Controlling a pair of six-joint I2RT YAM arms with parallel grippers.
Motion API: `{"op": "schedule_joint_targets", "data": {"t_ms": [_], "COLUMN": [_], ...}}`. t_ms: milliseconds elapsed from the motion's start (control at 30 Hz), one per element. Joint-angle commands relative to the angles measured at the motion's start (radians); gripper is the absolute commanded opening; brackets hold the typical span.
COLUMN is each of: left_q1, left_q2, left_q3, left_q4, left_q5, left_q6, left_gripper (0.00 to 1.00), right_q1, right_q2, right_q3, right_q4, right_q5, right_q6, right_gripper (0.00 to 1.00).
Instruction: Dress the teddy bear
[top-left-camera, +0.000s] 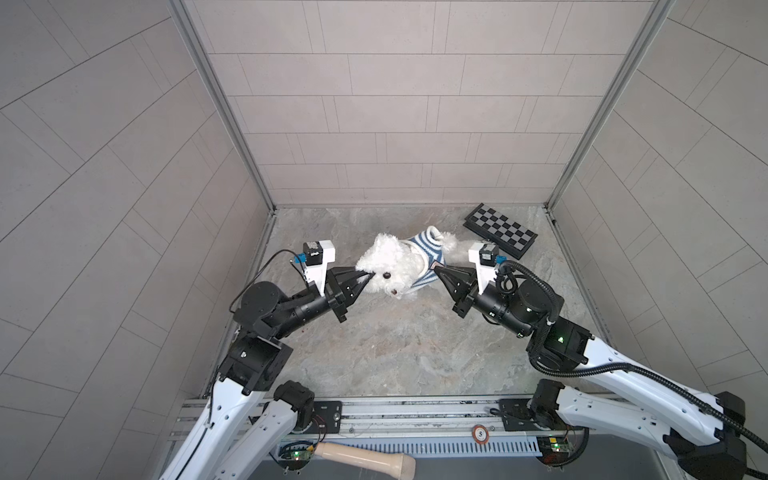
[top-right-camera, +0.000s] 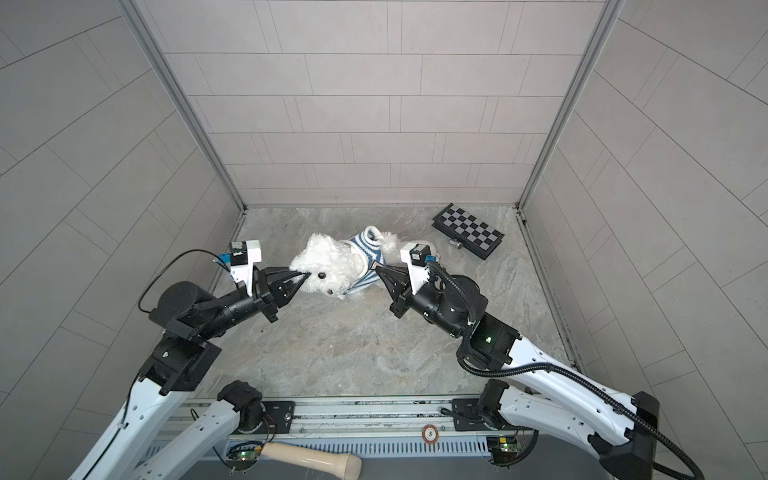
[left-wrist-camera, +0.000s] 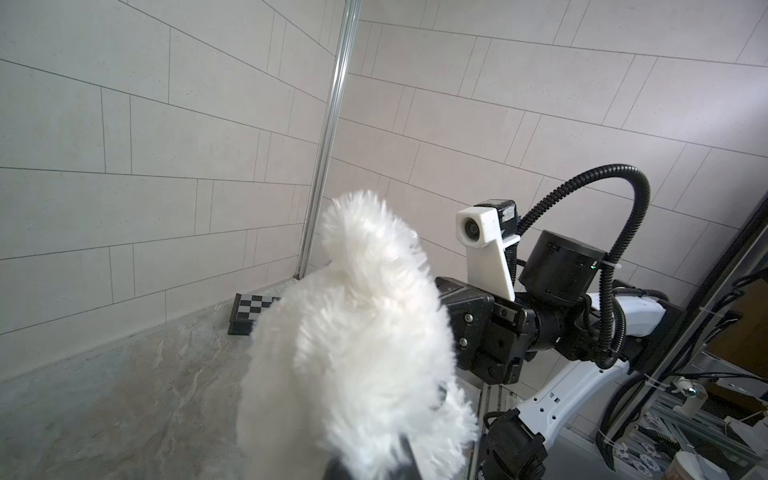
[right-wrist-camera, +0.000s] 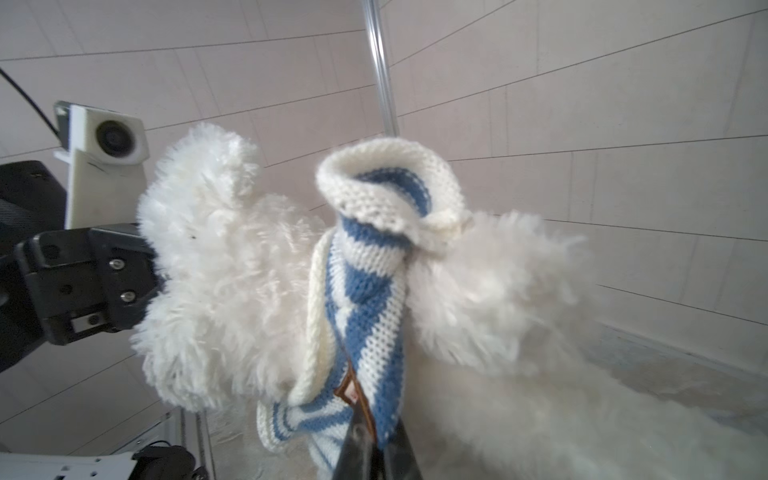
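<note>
Teddy bear (top-left-camera: 390, 266) lies at about 12 o'clock on the marble tabletop (top-left-camera: 395, 353). Its head points toward 9 o'clock and its face is turned toward 6. One dark eye and the nose show in both top views; the other eye is out of sight. Striped shirt (top-left-camera: 424, 249) is bunched around the neck and chest, with one white-cuffed sleeve standing empty on the 12 o'clock side. The legs are mostly hidden behind the right wrist camera, with only a tuft of fur showing past it.

Left tool (top-left-camera: 368, 277) comes in from 8 o'clock. Its tips are pinched together on the fur at the side of the head, right by the eye. In the left wrist view the teddy bear (left-wrist-camera: 353, 353) fills the middle and buries the tips. A dark smear at the frame edge is probably the fingers, but it is too blurred to be sure.

Right tool (top-left-camera: 436, 271) comes in from 4 o'clock, tips closed on the shirt's lower edge. In the right wrist view the striped shirt (right-wrist-camera: 370, 299) is clamped between the dark fingers (right-wrist-camera: 353, 453), just beside a small brown badge. The frame cuts the fingers off. The fur beyond the knit is blurred.

Chessboard (top-left-camera: 500, 230) sits at 2 o'clock near the back corner, apart from the bear. Fur hides part of it in the left wrist view. A small metal piece (top-right-camera: 457, 244) lies just beside it in a top view; I cannot tell what it is. A cream handle-like object (top-left-camera: 365, 459) lies at 6 o'clock, off the tabletop's near edge.
</note>
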Motion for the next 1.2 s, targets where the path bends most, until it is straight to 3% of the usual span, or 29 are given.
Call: {"op": "schedule_joint_targets", "data": {"t_ms": [0, 167, 400, 600, 967, 1033, 1167], "left_q1": [-0.008, -0.027, -0.071, -0.157, -0.177, -0.179, -0.179], "left_q2": [-0.016, -0.017, -0.008, 0.000, -0.014, -0.017, -0.015], "left_q3": [0.025, 0.025, 0.013, 0.014, 0.034, 0.035, -0.010], "left_q4": [0.008, -0.068, -0.178, -0.282, -0.378, -0.370, -0.245], "left_q5": [-0.033, -0.064, -0.121, -0.198, -0.203, -0.210, -0.221], "left_q6": [0.056, 0.126, 0.234, 0.328, 0.392, 0.389, 0.322], "left_gripper": [0.00, 0.00, 0.00, 0.00, 0.00, 0.00, 0.00], "right_q1": [-0.010, -0.009, 0.011, 0.015, 0.018, 0.019, 0.036], "right_q2": [0.003, 0.017, -0.006, -0.033, -0.011, 0.012, 0.093], "right_q3": [0.023, 0.037, 0.043, 0.038, 0.085, 0.106, 0.147], "right_q4": [-0.119, -0.119, -0.043, 0.006, -0.016, -0.030, -0.055], "right_q5": [0.163, 0.185, 0.119, 0.147, 0.229, 0.187, -0.018], "right_q6": [-0.042, -0.077, -0.149, -0.176, -0.223, -0.227, -0.240], "right_gripper": [0.00, 0.00, 0.00, 0.00, 0.00, 0.00, 0.00]}}
